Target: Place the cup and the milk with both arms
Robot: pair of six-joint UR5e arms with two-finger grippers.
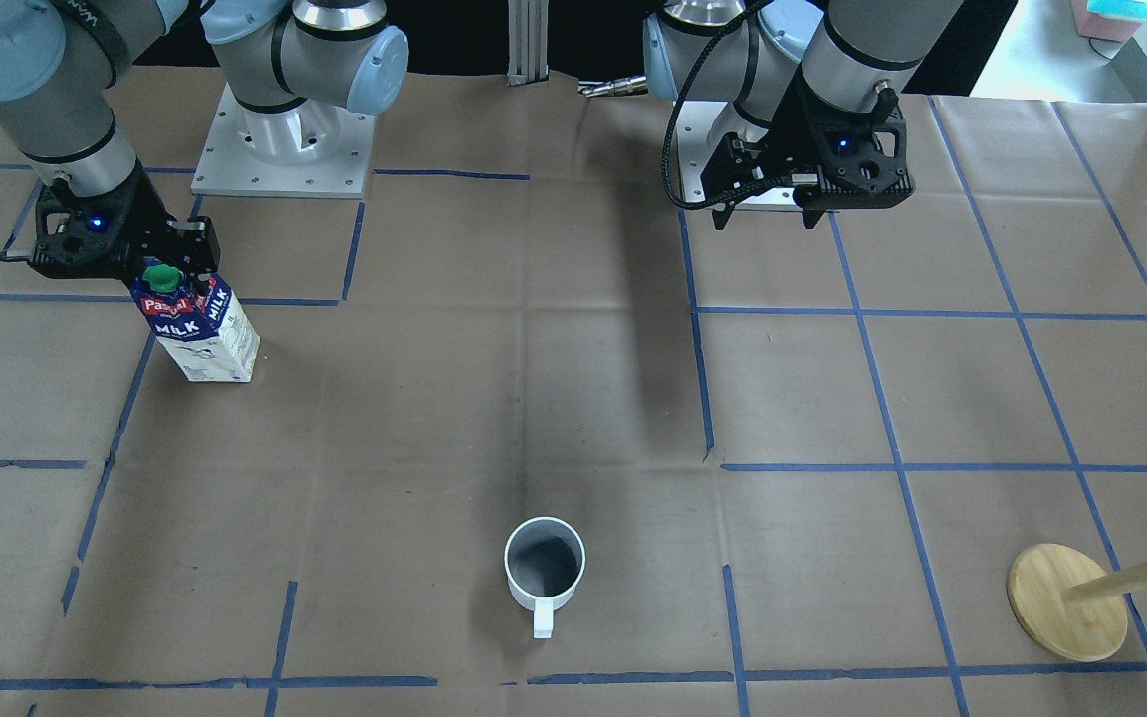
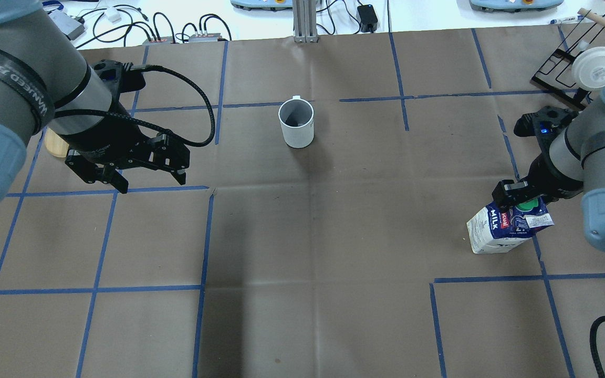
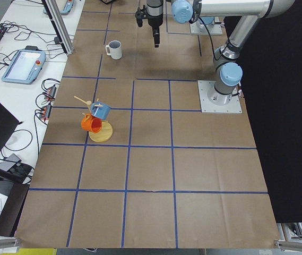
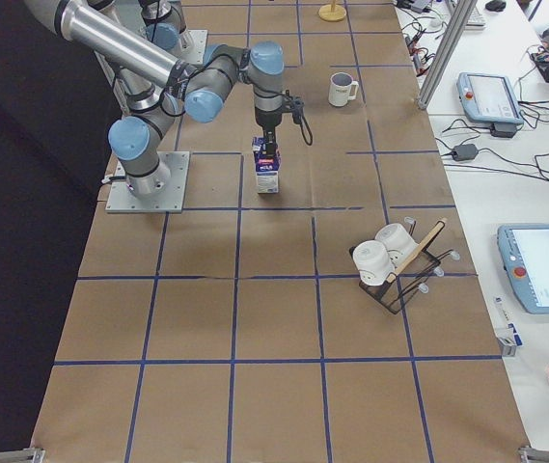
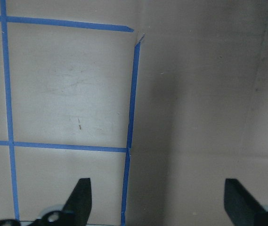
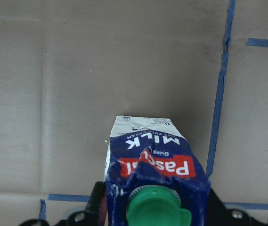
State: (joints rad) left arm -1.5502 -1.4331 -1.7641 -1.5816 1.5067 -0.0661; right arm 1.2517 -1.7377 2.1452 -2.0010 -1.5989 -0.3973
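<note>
**Cup stands free while the right gripper clamps the milk carton**

Cup (image 1: pixel 544 568) first, nearest the front-facing camera: one white mug at 6 o'clock of the table (image 1: pixel 573 299) in that view. It stands upright, with its squared handle pointing to 6 o'clock. Its grey inside is open to view right down to the bottom. Nothing touches it, and both grippers are well apart from it.

One milk carton (image 1: pixel 200 329) sits at about 9 o'clock in the same view. It has a dark blue top and a white body, and its base appears to rest on the brown paper. Its green cap (image 6: pixel 155 209) is screwed on, so the contents cannot be seen.

There are two arms and two grippers. The right gripper (image 1: pixel 178 274) is clenched on the carton's folded top, one finger on each side, just beside the cap. The left gripper (image 1: pixel 766 219) hangs above the table at about 1 o'clock. Its fingers (image 5: pixel 79 197) are spread wide, with only bare paper and blue tape lines between them, and it grasps nothing.

Off to the sides, one wooden mug tree (image 3: pixel 100 133) carries one blue cup (image 3: pixel 101 110) and one orange cup (image 3: pixel 91 124). One black wire rack (image 4: pixel 404 280) holds two white cups (image 4: pixel 370 260).
</note>
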